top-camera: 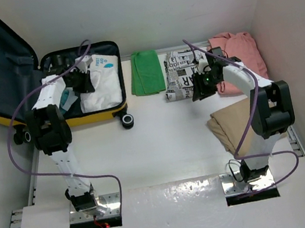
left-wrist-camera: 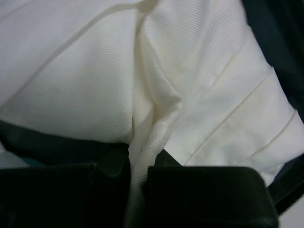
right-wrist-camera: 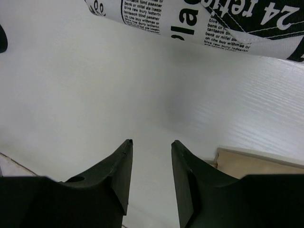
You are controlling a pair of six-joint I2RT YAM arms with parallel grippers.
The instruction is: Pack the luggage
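The open yellow luggage (top-camera: pixel 103 116) lies directly under the left end effector (top-camera: pixel 82 79), clenched on a fold of white garment (left-wrist-camera: pixel 199 95) inside it, and well left of the released right end effector (right-wrist-camera: pixel 152 147), newspaper-print cloth (right-wrist-camera: pixel 213 23) just ahead.

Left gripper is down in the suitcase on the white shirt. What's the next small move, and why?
Probably open the left gripper and lift clear: it is shut on a fold of the white shirt, which lies inside the luggage. The right gripper hangs open and empty beside the newsprint cloth.
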